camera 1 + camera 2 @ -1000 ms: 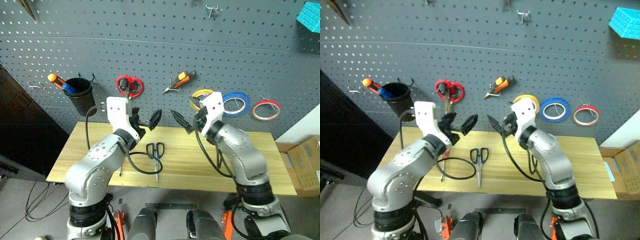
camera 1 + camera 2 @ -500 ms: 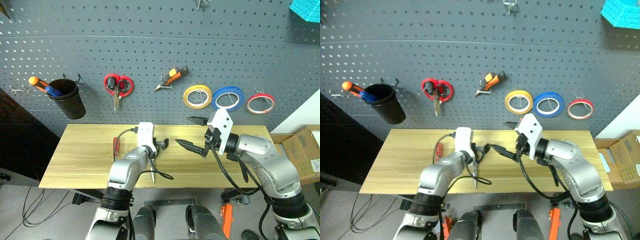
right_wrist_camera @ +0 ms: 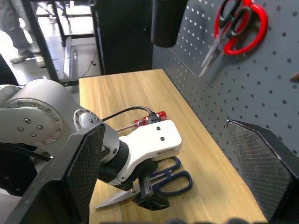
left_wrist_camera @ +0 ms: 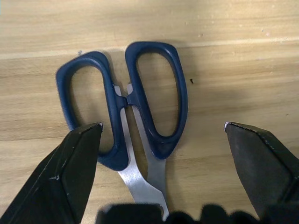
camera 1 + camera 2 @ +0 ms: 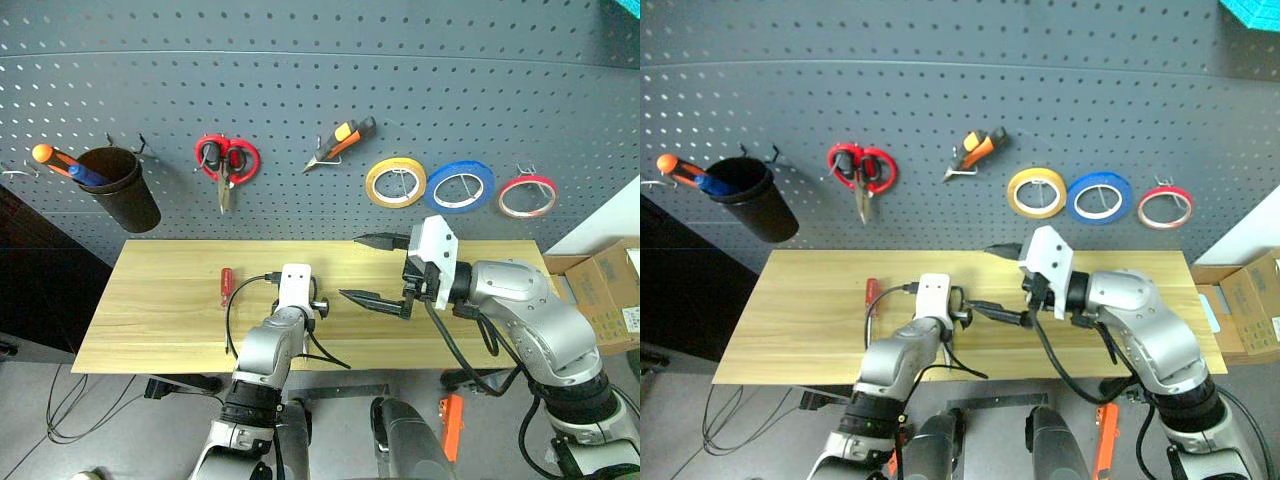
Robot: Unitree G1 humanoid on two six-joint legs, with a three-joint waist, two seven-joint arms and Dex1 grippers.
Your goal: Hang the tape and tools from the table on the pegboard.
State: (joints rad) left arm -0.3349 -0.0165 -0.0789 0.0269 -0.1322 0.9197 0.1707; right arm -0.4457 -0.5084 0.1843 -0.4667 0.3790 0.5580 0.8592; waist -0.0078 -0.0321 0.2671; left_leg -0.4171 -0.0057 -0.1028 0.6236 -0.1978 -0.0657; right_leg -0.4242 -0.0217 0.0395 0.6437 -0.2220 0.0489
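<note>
In the lower centre of the head views, the left gripper (image 4: 161,140) is low over the table (image 5: 160,320), its two black fingers (image 4: 70,172) wide apart. In the left wrist view the dark-blue-handled scissors (image 4: 126,116) lie flat on the wood between these fingers, handle loops away from the wrist and blades pointing back under it. The fingers stand on either side of the handles; whether they touch them I cannot tell.

To the right of centre, the right gripper (image 5: 378,270) is above the table and points toward the left of the frame. Its fingers are also spread apart, with nothing between them.

The red-handled screwdriver (image 5: 226,287) lies on the table to the left of the left gripper, near the board side of the table.

The pegboard (image 5: 300,90) fills the upper half of the frame. The red tape roll (image 5: 527,196) hangs at the right, and beside it, toward the left, hang a blue tape roll (image 5: 458,186) and a yellow tape roll (image 5: 396,183). The pliers with orange-and-black handles (image 5: 340,143) hang just above the centre. Left of them hang red-handled scissors (image 5: 226,160), and a dark cup (image 5: 125,190) with orange and blue handles in it hangs at the far left. A cardboard box (image 5: 610,300) is at the right edge.
</note>
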